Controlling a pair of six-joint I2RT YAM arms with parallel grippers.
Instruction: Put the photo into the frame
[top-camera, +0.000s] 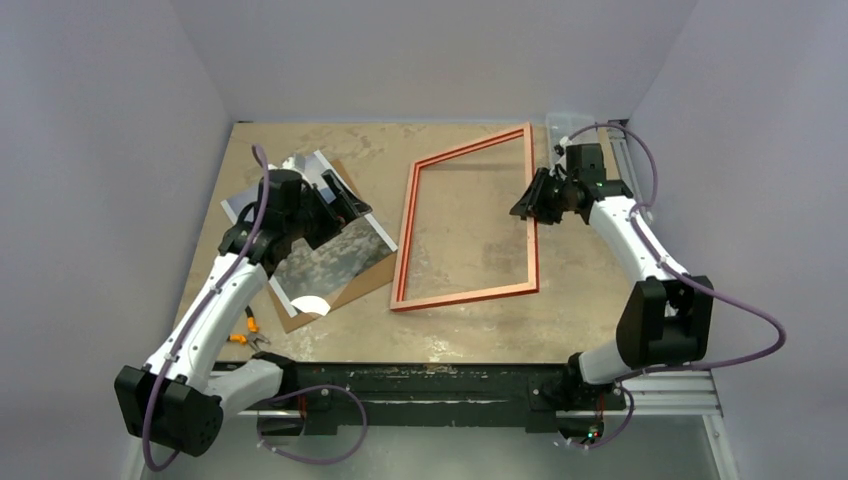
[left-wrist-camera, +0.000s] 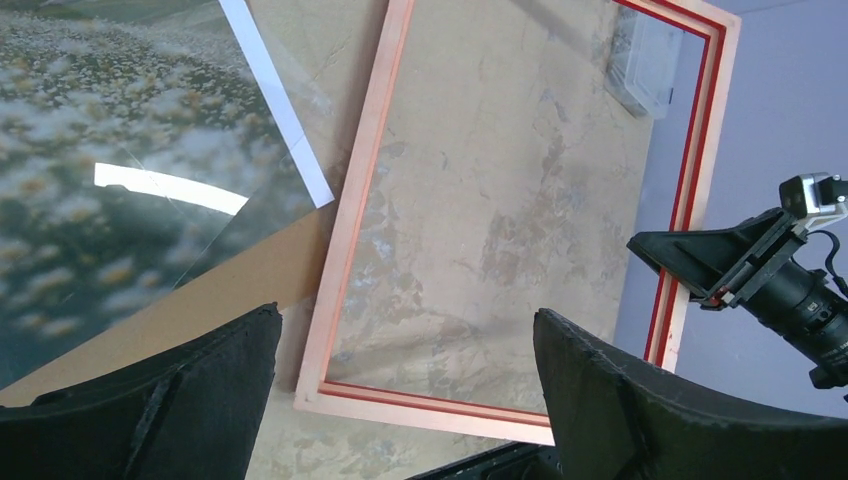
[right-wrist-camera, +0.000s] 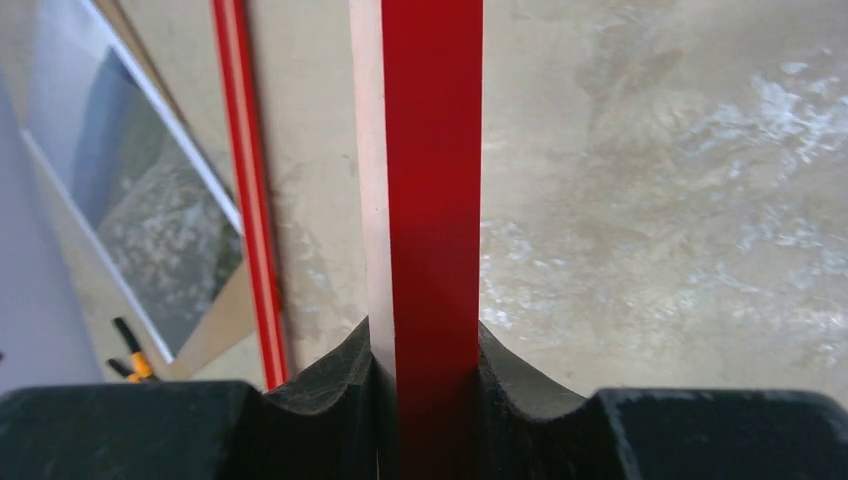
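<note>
**Top external view.** The frame (top-camera: 466, 297) occupies the middle of the surface (top-camera: 460, 335) and is tilted, with its left rail low and its right rail raised. The right end effector (top-camera: 530, 205) is clamped on that right rail, in its upper half. Left of the frame, the photo (top-camera: 345, 255) lies print side up on a brown backing board (top-camera: 340, 298), partly hidden by the left arm. The photo's right corner is just beside the frame's left rail. The left end effector (top-camera: 350, 205) hangs above the photo with its jaws spread wide and nothing between them. Orange-handled pliers (top-camera: 245, 330) lie at the near left, and a clear container (top-camera: 565, 125) sits in the far right corner.

**Left wrist view.** Both dark fingers stand far apart and empty. The photo's white border ends close to the frame's copper-coloured left rail. The board meets that rail, though whether it passes beneath it cannot be told. The surface shows through the frame's opening. The far rail, red on its inner lip, is seen against the wall with the right end effector on it.

**Right wrist view.** The fingers close from both sides on a bright red rail that runs straight away from the camera.
</note>
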